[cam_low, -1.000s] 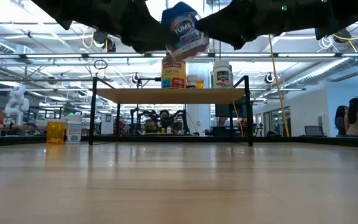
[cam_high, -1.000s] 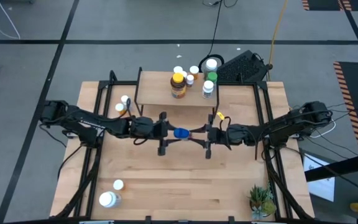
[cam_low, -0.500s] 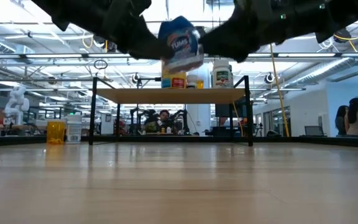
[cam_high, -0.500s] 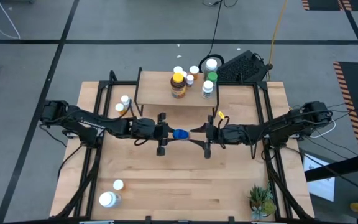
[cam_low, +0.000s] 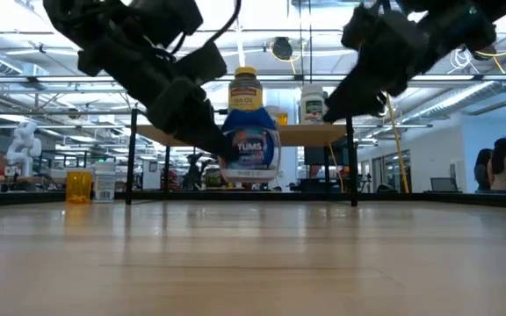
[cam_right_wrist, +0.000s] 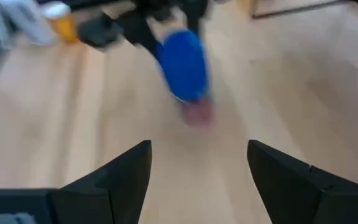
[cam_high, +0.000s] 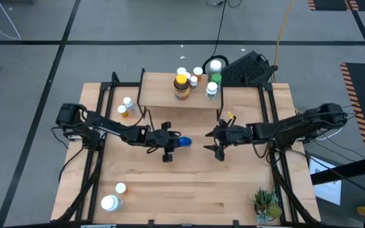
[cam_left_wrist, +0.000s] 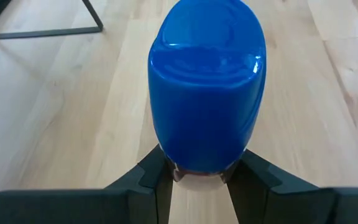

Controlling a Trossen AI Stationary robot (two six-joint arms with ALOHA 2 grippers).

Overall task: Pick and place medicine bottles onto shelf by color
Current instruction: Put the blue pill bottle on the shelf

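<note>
— Desk (cam_high: 189, 190) first: what does the overhead camera give that the level one does not?

— Overhead, the shelf (cam_high: 163, 95) stands at the far edge with bottles on its board, an amber bottle (cam_high: 182, 87) and a green-capped one (cam_high: 212, 88) among them, and more bottles clustered behind. Two white-capped bottles (cam_high: 113, 197) lie near the near left corner, two small ones (cam_high: 126, 106) by the left edge beside the shelf, a potted plant (cam_high: 266, 204) at the near right corner.

— And the level camera?

— It shows the blue bottle (cam_low: 250, 147) upright, label facing out, its base close to the desk; contact I cannot confirm.

— Grippers?

— Left gripper (cam_left_wrist: 194, 177) at mid-desk, fingers clamped on that bottle's lower end. Right gripper (cam_right_wrist: 197, 168) just beside it, fingers spread wide, holding nothing.
</note>
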